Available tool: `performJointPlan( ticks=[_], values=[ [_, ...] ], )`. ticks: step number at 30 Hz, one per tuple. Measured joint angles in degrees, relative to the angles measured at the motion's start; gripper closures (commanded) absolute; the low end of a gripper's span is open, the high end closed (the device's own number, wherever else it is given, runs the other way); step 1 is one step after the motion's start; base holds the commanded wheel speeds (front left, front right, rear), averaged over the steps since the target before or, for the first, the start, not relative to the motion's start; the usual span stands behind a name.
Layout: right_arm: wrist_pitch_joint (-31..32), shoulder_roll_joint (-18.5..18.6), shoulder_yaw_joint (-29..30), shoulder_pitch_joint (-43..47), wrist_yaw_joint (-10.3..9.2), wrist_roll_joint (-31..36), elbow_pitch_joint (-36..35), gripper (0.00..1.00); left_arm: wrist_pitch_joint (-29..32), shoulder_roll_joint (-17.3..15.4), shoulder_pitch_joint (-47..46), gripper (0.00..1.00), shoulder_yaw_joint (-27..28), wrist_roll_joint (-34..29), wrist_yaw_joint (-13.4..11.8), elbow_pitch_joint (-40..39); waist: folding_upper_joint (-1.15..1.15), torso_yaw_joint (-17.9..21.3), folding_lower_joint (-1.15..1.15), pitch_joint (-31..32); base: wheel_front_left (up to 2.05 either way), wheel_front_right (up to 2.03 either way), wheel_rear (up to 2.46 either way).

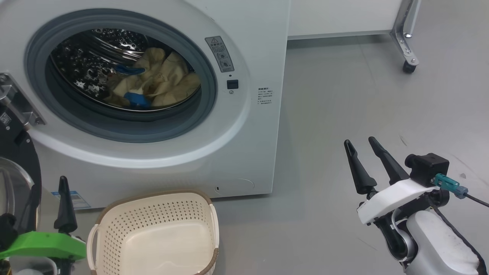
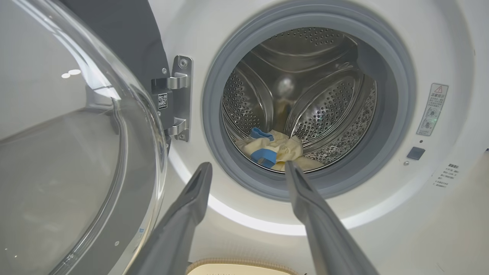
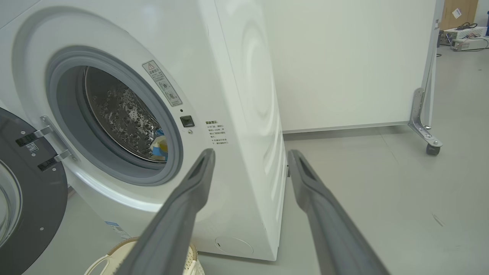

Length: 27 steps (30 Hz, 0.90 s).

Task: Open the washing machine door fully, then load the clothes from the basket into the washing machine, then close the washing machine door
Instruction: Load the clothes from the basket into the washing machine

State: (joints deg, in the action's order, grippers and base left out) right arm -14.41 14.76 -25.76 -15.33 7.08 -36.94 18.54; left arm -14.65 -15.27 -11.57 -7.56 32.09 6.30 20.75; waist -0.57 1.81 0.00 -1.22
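Behind gasket (image 1: 209, 95) lip, clothes (image 1: 164, 82) partly hidden; door (image 1: 21, 152) cropped

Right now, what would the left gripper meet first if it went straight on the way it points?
The left gripper aims into the open drum, so likely the clothes; depth is unclear.
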Motion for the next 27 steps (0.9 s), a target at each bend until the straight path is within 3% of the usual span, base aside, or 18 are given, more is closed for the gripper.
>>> performJointPlan(
  ticks=[10,27],
  values=[
    [0.0,0.9,0.0,1.0,0.00,-0.6,-0.5,0.00,0.0,1.2,4.5,0.00,1.9,0.0,-0.5,-5.6,0.00,-1.8,0.00,0.3,0.00,0.00,0.00],
    [0.0,1.1,-0.6,1.0,0.00,-1.0,-0.9,0.00,0.0,1.4,8.8,0.00,2.7,-2.9,-0.5,-9.9,0.00,-1.7,0.00,-0.3,0.00,0.00,0.00]
  ],
)
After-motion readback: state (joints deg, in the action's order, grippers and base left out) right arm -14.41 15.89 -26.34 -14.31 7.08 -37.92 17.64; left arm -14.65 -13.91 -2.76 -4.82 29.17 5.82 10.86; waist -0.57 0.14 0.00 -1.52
